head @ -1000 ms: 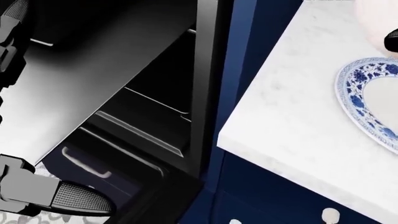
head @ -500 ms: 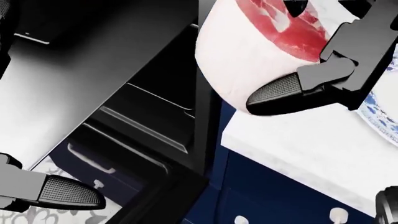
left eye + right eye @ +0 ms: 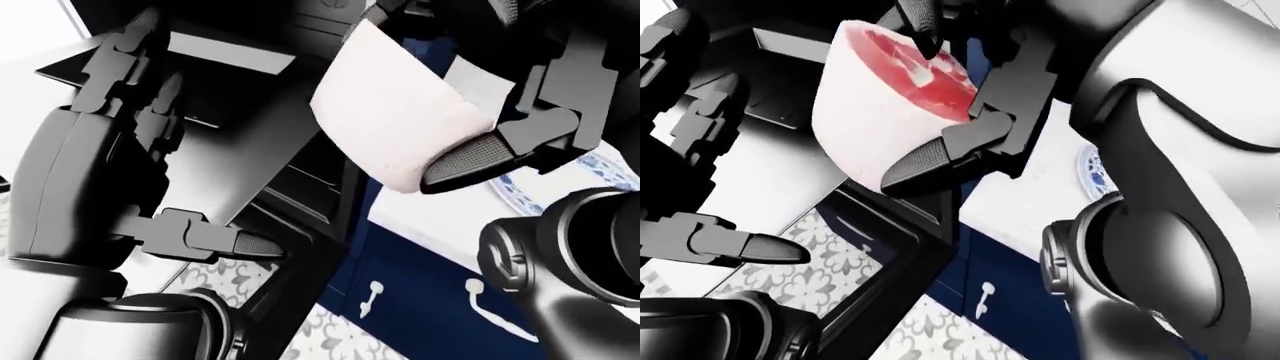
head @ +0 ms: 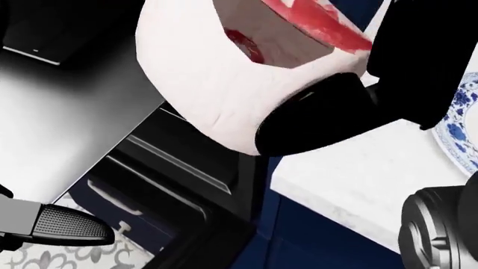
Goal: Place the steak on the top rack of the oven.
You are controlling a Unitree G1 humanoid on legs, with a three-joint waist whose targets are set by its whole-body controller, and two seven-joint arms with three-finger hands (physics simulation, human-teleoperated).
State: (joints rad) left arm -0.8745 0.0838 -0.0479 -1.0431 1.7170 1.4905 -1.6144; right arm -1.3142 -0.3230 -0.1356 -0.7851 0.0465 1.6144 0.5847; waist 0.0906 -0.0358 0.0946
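Note:
The steak (image 3: pixel 865 112), a thick cut with a white fat rim and a red top, hangs in the air in my right hand (image 3: pixel 921 91). The thumb (image 3: pixel 918 163) presses under its side and another finger (image 3: pixel 920 21) bears on its red face, so the hand is shut on it. In the head view the steak (image 4: pixel 202 73) sits over the open oven's right edge. The oven door (image 4: pixel 67 112) lies folded down at the left, and dark racks (image 4: pixel 179 157) show inside. My left hand (image 3: pixel 200 165) is open and empty over the door.
A blue-and-white plate (image 4: pixel 464 126) lies on the white marble counter (image 4: pixel 343 174) at the right of the oven. Navy cabinets (image 3: pixel 420 277) with small handles run below it. Patterned floor tiles (image 3: pixel 810 277) show at the bottom.
My right hand has carried the steak leftward from over the counter and plate to above the oven's edge, and it now fills more of the view. The left hand has barely moved.

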